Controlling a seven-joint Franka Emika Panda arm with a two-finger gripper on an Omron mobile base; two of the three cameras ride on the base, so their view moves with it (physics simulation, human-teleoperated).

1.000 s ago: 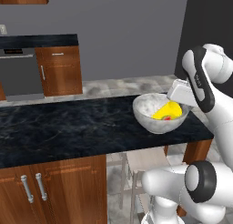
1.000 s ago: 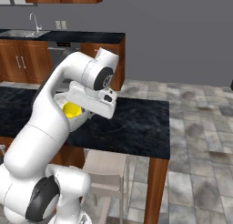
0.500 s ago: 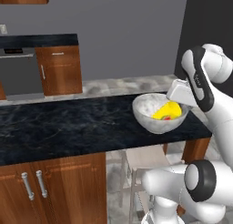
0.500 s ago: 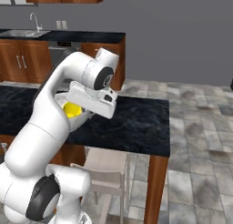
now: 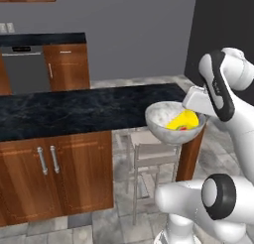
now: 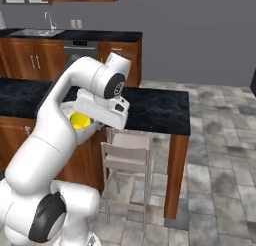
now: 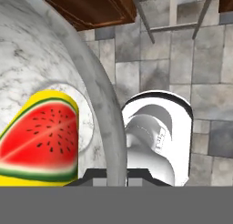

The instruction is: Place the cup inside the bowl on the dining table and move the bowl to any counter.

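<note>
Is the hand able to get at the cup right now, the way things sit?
Probably not: the hand is shut on the bowl rim, and the cup lies inside; it would have to let go first.

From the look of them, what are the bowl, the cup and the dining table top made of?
The bowl: probably glazed ceramic or stone, going by its whitish-grey mottled, softly shiny wall. The cup: likely plastic or painted ceramic, with a smooth opaque yellow body and a printed watermelon slice; the look leaves it open. The dining table top: polished marble, black with white veins, on brown wood cabinets.
</note>
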